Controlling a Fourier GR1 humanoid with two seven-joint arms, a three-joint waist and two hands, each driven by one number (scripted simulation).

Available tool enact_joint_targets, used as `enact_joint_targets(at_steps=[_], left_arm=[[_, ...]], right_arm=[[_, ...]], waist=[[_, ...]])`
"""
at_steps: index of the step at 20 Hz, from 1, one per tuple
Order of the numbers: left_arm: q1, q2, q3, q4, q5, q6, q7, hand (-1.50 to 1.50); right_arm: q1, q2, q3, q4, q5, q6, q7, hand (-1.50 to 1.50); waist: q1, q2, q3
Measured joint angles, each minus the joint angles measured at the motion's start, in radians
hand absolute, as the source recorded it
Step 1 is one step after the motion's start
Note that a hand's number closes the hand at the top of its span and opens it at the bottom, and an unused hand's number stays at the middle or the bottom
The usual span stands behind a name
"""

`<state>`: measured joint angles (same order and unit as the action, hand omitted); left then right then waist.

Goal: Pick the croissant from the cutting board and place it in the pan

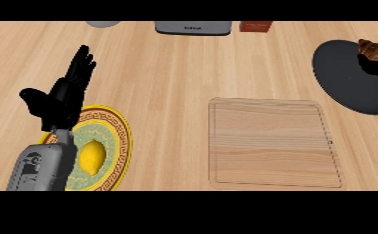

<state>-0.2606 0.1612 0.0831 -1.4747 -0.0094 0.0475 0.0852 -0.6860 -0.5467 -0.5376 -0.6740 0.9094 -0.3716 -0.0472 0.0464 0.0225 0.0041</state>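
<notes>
The brown croissant [368,50] is held by my right hand over the dark pan [343,78] at the right edge, only partly in view near the pan's upper rim. The wooden cutting board [272,143] lies bare at the lower right of the counter. My left hand [65,95] stands at the left with its fingers straight and pointing up, holding nothing. My right hand shows only in part at the right edge.
A yellow-rimmed patterned plate [111,143] with a lemon [92,158] sits under my left forearm. Along the counter's far edge stand a grey appliance [193,27], a brown box [255,26] and a grey round object [103,23].
</notes>
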Motion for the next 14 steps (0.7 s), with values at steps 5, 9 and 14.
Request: enact_joint_targets(at_steps=[5,9,14], left_arm=[[-0.016,-0.012,-0.012,0.002,-0.008,0.006,0.004,0.00],[-0.032,-0.010,-0.012,0.003,-0.006,0.004,0.011,0.00],[-0.034,-0.012,-0.014,0.009,-0.006,0.000,0.002,0.00]], right_arm=[[-0.035,-0.057,-0.052,0.183,-0.018,-0.082,-0.092,1.50],[-0.046,-0.070,-0.099,0.275,-0.061,-0.093,-0.157,-1.50],[-0.067,-0.083,-0.148,0.388,-0.124,0.053,-0.180,-1.50]], waist=[[0.017,0.007,0.002],[0.026,0.013,0.005],[0.035,0.018,0.006]])
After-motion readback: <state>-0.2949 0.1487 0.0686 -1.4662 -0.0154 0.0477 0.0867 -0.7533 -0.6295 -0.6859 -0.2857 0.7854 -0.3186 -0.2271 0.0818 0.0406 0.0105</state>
